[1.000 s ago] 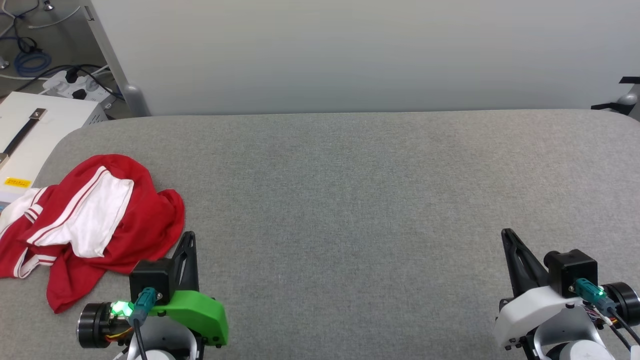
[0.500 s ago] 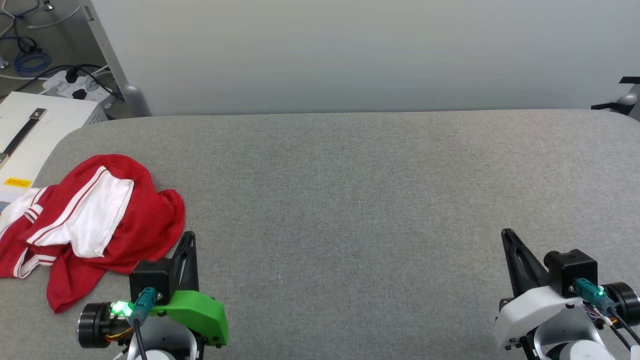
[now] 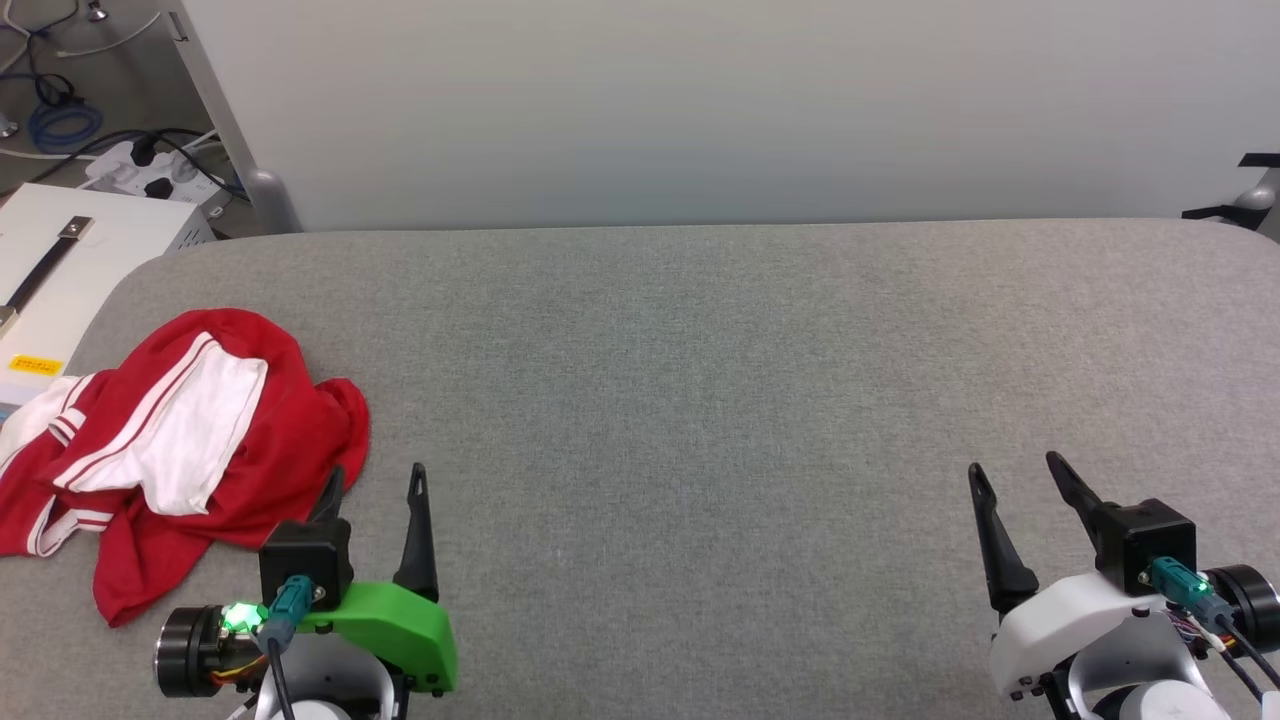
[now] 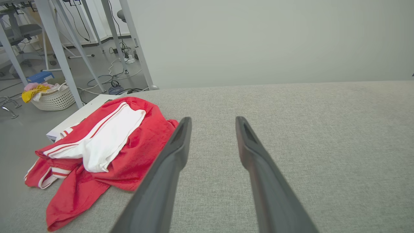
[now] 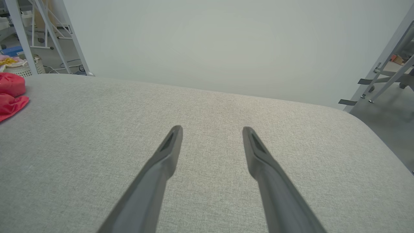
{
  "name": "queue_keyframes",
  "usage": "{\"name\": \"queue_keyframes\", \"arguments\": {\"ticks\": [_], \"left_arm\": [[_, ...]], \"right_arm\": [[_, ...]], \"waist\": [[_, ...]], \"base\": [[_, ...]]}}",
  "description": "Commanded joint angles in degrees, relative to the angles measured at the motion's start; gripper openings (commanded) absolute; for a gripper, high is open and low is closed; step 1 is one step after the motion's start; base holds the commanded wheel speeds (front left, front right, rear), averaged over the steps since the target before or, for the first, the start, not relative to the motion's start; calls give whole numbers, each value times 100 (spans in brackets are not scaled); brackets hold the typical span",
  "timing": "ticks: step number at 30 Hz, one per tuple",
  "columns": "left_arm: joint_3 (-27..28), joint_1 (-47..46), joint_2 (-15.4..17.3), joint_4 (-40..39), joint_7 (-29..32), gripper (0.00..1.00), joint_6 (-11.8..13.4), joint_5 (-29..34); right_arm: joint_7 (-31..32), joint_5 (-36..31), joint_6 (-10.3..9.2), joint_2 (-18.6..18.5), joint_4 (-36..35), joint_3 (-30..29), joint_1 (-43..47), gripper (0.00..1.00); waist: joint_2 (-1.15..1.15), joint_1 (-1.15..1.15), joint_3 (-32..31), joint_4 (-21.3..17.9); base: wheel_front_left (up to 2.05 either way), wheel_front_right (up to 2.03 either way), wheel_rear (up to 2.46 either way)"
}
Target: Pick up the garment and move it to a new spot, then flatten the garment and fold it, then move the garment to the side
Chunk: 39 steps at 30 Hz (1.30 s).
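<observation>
The garment (image 3: 190, 450), a red jersey with white sleeves and striped trim, lies crumpled at the left end of the grey padded table (image 3: 700, 400). In the left wrist view the garment (image 4: 106, 145) sits left of the fingers. My left gripper (image 3: 375, 480) is open near the front edge, just right of the garment, one finger close to its red edge, nothing between the fingers. My right gripper (image 3: 1015, 472) is open at the front right, over bare fabric. A corner of the garment (image 5: 11, 94) shows at the far left of the right wrist view.
A white box (image 3: 60, 270) stands off the table's left end, with a power strip and cables (image 3: 150, 170) on the floor behind. A pale wall panel (image 3: 700, 110) backs the table. A laundry basket (image 4: 53, 97) sits on the floor to the left.
Both grippers have opened: their fingers were together before and now stand apart. The arms and the garment have stayed in place.
</observation>
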Motion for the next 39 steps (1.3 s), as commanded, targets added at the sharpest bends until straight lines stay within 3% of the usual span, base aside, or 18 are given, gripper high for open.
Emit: {"name": "queue_keyframes", "arguments": {"ticks": [1,39], "left_arm": [[-8,-5,0,-3,-21,100,19,-4],[-192,-8,-8,-82,-474,100,310,-131]], "right_arm": [[-21,20,0,0,-6,-15,-3,100],[-467,561,-1,2,-376,-63,121,100]], "waist": [[0,0,1,0],[0,0,-32,27]], "base": [[0,0,0],[0,0,0]]}}
